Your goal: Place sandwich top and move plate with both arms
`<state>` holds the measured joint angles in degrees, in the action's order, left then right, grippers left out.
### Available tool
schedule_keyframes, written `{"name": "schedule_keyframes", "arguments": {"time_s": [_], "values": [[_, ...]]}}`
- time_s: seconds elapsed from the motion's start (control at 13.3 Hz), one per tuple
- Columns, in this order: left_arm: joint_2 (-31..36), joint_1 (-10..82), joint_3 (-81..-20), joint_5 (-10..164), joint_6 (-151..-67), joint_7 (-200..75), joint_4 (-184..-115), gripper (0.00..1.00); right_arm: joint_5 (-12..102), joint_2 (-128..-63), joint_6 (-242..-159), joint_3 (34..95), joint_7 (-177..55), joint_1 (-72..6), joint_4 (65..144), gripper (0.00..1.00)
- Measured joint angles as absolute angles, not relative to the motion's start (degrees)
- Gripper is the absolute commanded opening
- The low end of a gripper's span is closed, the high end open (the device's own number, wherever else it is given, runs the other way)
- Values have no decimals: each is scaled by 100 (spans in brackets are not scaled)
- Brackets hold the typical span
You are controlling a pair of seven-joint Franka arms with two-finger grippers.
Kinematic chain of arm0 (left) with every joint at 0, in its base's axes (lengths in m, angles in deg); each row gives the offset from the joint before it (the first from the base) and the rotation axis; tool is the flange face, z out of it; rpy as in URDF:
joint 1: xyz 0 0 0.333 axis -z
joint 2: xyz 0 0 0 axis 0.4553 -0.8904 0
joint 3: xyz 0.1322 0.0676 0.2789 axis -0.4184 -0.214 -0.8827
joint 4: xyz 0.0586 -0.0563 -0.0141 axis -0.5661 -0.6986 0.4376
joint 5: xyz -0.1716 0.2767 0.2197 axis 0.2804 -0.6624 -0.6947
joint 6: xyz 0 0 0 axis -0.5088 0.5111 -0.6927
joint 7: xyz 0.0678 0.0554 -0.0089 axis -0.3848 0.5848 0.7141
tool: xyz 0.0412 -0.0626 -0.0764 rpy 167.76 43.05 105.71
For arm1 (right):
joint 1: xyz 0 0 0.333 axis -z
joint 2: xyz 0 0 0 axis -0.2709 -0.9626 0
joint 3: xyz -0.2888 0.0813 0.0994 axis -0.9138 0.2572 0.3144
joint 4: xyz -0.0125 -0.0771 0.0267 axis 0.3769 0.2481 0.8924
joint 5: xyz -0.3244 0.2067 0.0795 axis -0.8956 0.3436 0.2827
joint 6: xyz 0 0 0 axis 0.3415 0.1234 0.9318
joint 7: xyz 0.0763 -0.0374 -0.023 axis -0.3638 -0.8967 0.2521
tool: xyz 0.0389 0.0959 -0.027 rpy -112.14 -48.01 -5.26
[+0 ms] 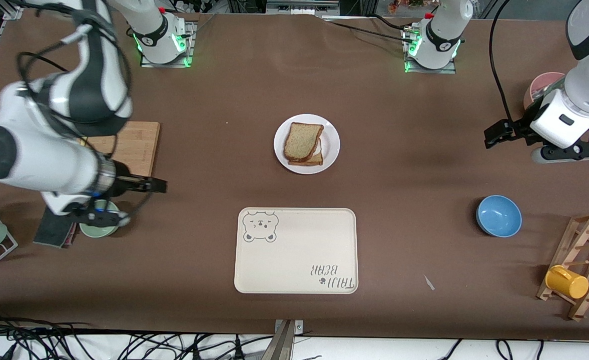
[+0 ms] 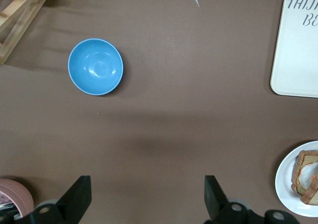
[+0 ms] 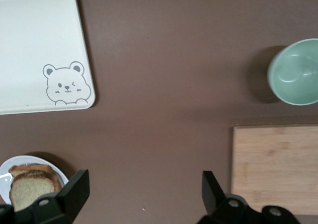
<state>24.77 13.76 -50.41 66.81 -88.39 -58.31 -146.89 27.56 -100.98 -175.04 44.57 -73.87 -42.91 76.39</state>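
The white plate [image 1: 331, 145] sits mid-table, farther from the front camera than the tray. The sandwich top [image 1: 302, 141], a tan speckled slice, lies on the stack on the plate, a little askew over the lower slice [image 1: 316, 160]. The plate also shows in the left wrist view [image 2: 285, 182] and in the right wrist view [image 3: 10, 165]. My left gripper [image 1: 572, 153] [image 2: 146, 180] is open and empty, up in the air at the left arm's end. My right gripper [image 1: 99, 217] [image 3: 144, 175] is open and empty, up at the right arm's end.
A cream bear-print tray [image 1: 297, 250] lies nearer the camera than the plate. A blue bowl [image 1: 498, 215], a pink cup [image 1: 542, 85] and a wooden rack [image 1: 582, 265] with a yellow cup [image 1: 567, 281] stand at the left arm's end. A cutting board [image 1: 134, 147] and a green bowl [image 3: 295, 72] are at the right arm's end.
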Motion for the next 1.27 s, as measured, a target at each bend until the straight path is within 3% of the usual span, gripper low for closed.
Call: {"name": "schedule_keyframes", "arguments": {"time_s": [0.15,0.37,0.52,0.82,1.27], "values": [[2434,1377,-5036,6816,-8953,-5831,-14740,100,2149,-9631,-17429,4738,-7193,-3903,7921,100],[2394,1379,-5027,6906,-9173,-5831,-14914,100,1374,-8727,-17460,6001,-7276,-2997,8607,100],[2386,1380,-5021,6957,-9309,-5831,-15039,100,1285,-8126,-17676,6520,-7265,-2298,9184,100],[2382,1382,-5020,7109,-9496,-5831,-15294,100,1110,-7277,-17562,6946,-7089,-1381,9719,100],[2376,1381,-5020,8119,-9738,-5880,-15879,100,851,-7209,-17507,7152,-7105,-1389,9859,100]]}}
